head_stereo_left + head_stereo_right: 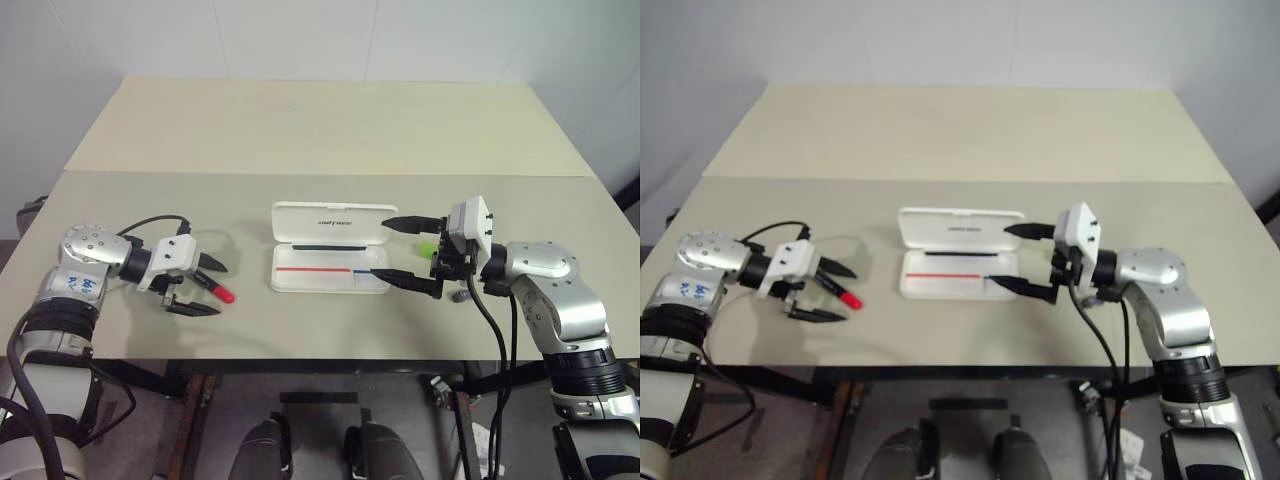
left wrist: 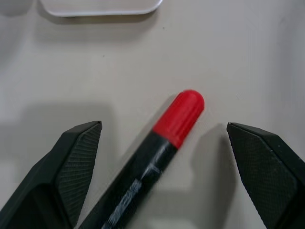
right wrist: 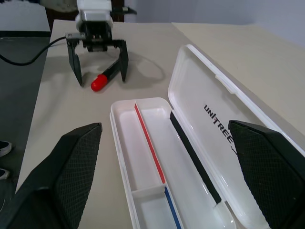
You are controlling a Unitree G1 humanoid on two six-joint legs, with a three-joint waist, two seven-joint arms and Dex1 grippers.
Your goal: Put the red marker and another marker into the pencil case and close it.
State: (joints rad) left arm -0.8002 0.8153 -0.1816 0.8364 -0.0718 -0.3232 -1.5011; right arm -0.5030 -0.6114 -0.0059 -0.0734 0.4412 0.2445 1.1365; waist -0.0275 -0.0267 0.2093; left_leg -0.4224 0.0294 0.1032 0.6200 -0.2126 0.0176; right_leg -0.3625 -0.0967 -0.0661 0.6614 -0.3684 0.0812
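Note:
The red marker (image 1: 218,291) lies on the table left of the pencil case, its red end (image 2: 181,114) pointing toward the case. My left gripper (image 1: 212,288) is open and straddles the marker, one finger on each side, not touching it. The pencil case (image 1: 300,282) lies open and empty, with its lid (image 3: 205,90) folded back and red and blue stripes inside. My right gripper (image 1: 382,247) is open at the case's right end, holding nothing. A green marker (image 1: 427,249) sits behind it, mostly hidden.
A small dark grey lump (image 1: 460,296) lies on the table under my right wrist. A second tabletop (image 1: 320,120) adjoins the far side. A black cable (image 1: 160,220) loops over my left wrist. The table's front edge (image 1: 330,357) runs close below the case.

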